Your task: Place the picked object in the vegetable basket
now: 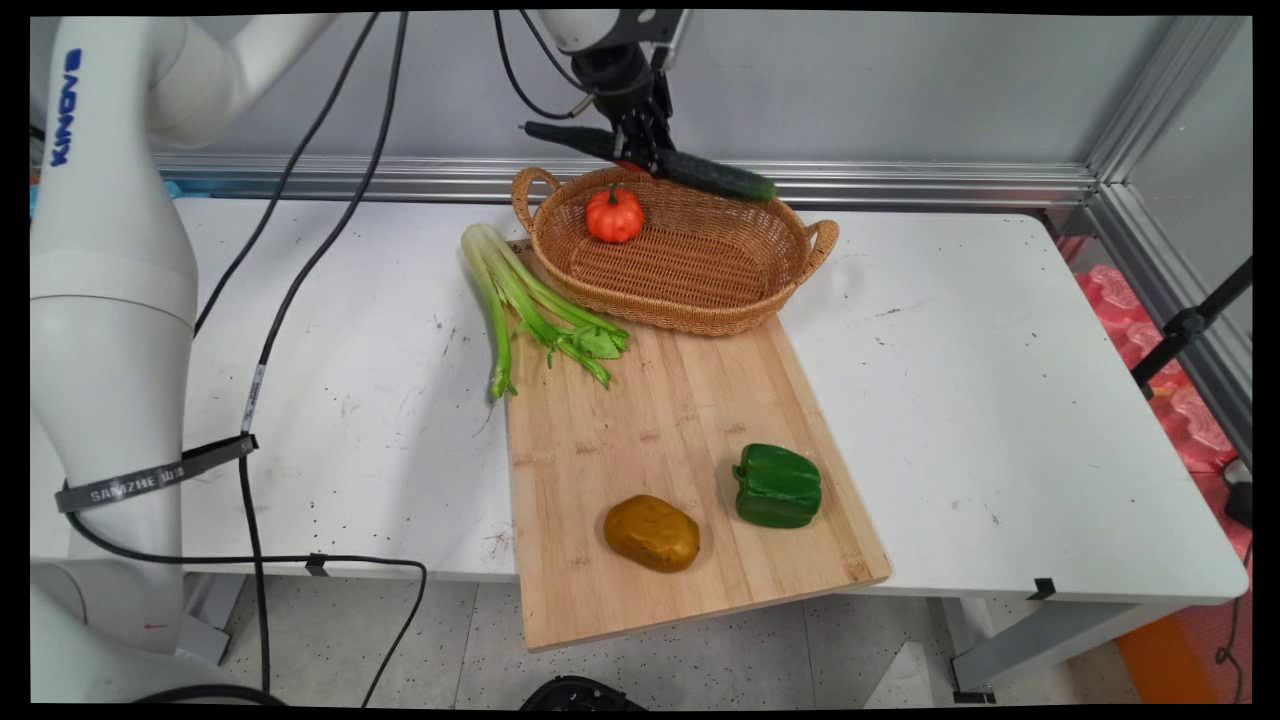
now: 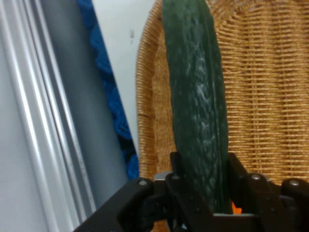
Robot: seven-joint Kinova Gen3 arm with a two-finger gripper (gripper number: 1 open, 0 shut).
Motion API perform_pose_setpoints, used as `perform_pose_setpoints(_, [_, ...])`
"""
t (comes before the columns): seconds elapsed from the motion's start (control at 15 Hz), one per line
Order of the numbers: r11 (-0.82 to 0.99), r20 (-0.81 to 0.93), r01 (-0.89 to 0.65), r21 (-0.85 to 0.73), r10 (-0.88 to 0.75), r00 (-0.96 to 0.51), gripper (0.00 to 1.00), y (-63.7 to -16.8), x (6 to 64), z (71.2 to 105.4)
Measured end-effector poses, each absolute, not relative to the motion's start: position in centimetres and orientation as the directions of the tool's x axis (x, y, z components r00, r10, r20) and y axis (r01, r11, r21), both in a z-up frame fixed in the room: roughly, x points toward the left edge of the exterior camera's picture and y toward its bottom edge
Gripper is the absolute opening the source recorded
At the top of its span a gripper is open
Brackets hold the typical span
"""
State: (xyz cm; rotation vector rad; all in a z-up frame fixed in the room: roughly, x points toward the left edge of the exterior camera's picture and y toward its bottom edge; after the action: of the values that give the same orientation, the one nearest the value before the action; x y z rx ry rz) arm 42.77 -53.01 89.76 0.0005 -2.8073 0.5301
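A black two-finger gripper [image 1: 640, 150] clamps a dark green cucumber [image 1: 660, 165] near its middle, holding it nearly level in the air above the far rim of an oval wicker basket [image 1: 700, 290], with a small orange pumpkin [image 1: 614, 214] lying inside. The basket sits on the far end of a wooden cutting board [image 1: 680, 440]. Celery stalks [image 1: 530, 305] lie at the board's left edge, and a green bell pepper [image 1: 778, 486] and a brown potato [image 1: 652, 533] rest near its front.
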Motion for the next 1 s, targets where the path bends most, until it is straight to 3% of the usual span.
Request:
perform_pose_setpoints(0.73, [0.95, 0.253, 0.023, -0.312, 0.106, -0.962, 0.0, -53.9, 41.9, 86.1])
perform_pose_setpoints(0.8, [0.95, 0.253, 0.028, -0.311, 0.111, -0.961, 1.0, -53.9, 41.8, 85.9])
perform_pose_setpoints(1.0, [0.949, 0.256, 0.038, -0.313, 0.123, -0.959, 1.0, -53.9, 41.5, 85.6])
